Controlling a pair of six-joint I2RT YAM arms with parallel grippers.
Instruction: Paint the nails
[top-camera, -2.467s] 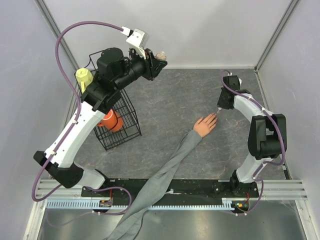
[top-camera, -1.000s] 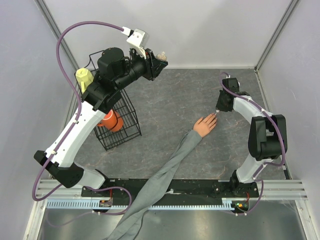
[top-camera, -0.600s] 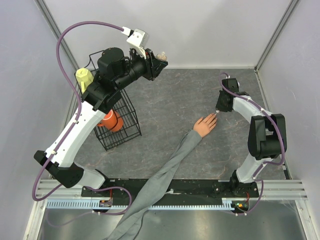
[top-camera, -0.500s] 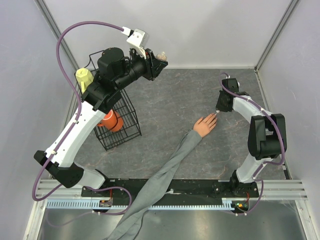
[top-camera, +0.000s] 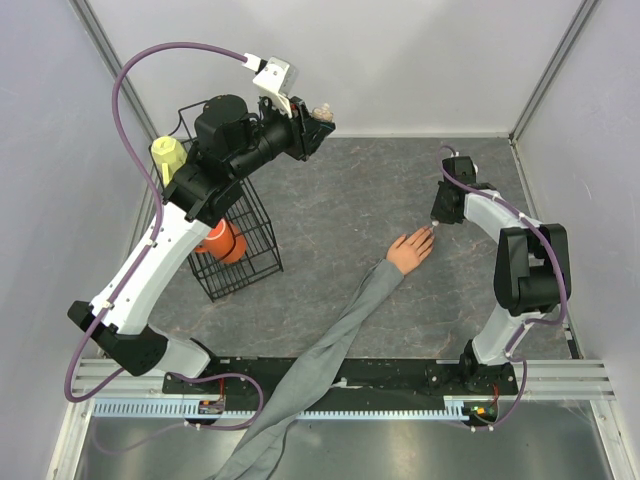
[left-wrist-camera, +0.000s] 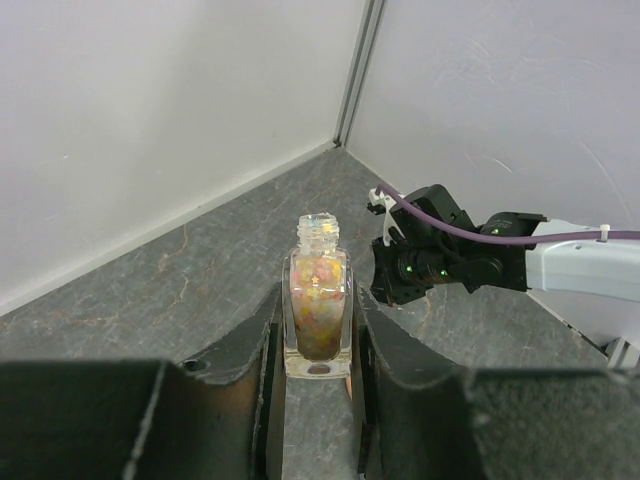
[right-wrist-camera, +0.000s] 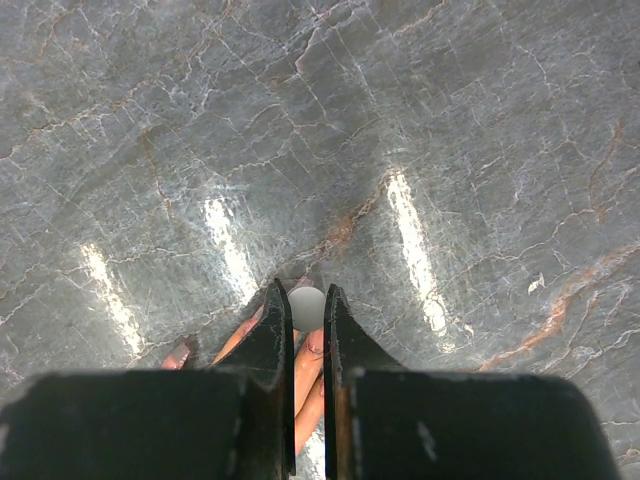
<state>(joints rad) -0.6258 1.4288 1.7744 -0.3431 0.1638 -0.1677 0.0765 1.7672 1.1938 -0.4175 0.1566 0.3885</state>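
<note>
The mannequin hand (top-camera: 409, 250) lies palm down mid-table, its grey sleeve (top-camera: 330, 350) trailing to the near edge. My right gripper (top-camera: 437, 219) hovers at its fingertips, shut on a round grey brush cap (right-wrist-camera: 307, 308) seen end-on. Below the jaws, peach fingers (right-wrist-camera: 309, 372) show, with reddish-pink nails (right-wrist-camera: 314, 345) and another nail (right-wrist-camera: 181, 353) further left. The brush tip is hidden under the cap. My left gripper (top-camera: 322, 120) is raised at the back left, shut on an uncapped, upright glitter polish bottle (left-wrist-camera: 318, 312).
A black wire basket (top-camera: 243, 238) stands left of the mat, an orange object (top-camera: 222, 242) inside it and a yellow piece (top-camera: 168, 155) at its top. Walls close in at the back and on both sides. A black rail (top-camera: 400, 375) runs along the near edge.
My right wrist has sunk slightly, staying over the fingertips. The left arm and the bottle have not moved.
</note>
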